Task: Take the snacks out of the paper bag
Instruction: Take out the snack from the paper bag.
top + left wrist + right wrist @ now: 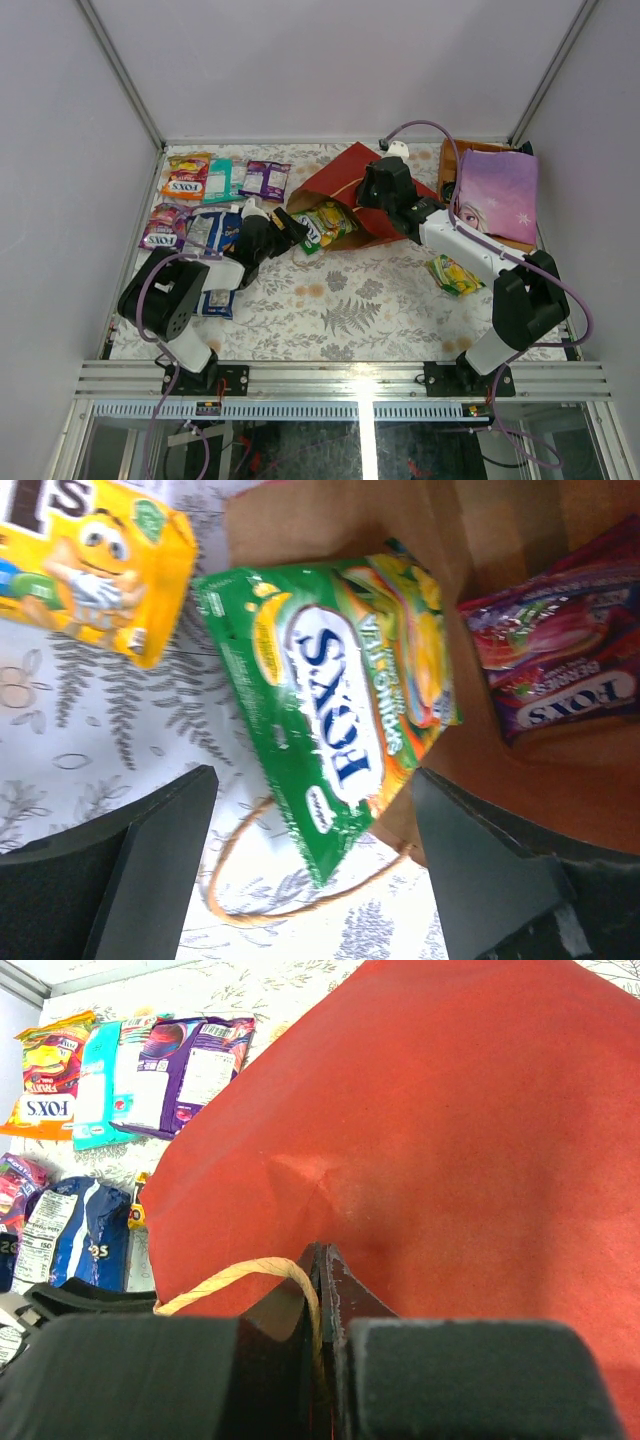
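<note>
Paper bag (345,172) lies on side on desk (340,300), mouth facing left. Right gripper (322,1260) pinches bag handle tight. Left gripper (292,228) spread wide at mouth, green snack (330,720) half out, not grabbed.

From high above the near edge, one camera overlooks the whole worktop (340,300); both wrist cameras sit close against the paper bag (335,175), seen in all three.
</note>
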Motion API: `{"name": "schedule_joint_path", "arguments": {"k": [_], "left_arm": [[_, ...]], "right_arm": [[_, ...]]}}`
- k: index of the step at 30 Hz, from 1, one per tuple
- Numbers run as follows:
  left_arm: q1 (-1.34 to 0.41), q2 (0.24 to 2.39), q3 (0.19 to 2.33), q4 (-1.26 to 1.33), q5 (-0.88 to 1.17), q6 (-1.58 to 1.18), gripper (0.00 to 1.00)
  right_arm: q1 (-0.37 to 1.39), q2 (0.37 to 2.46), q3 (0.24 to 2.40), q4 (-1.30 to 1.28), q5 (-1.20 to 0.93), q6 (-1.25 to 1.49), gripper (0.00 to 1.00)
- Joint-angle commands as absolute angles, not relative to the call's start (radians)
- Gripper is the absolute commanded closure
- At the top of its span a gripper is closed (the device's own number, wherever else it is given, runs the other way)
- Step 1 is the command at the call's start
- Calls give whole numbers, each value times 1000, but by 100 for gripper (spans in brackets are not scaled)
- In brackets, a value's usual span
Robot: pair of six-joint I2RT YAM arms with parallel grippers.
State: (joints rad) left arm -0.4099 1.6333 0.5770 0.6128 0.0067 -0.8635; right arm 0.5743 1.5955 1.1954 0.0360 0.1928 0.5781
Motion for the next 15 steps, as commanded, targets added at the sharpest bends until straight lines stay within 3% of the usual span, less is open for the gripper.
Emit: {"name": "schedule_joint_path", "arguments": {"k": [1,11,15], "left_arm": [[-366,1689,597,603,27,-829,22],[-348,1853,714,722,132,-872,30],[-349,1893,754,761,197,-901,40]], "right_arm": [[581,1560,1200,63,216,565,100],[581,1550,1192,60,218,562,100],[581,1549,1189,62,216,561,100]]}}
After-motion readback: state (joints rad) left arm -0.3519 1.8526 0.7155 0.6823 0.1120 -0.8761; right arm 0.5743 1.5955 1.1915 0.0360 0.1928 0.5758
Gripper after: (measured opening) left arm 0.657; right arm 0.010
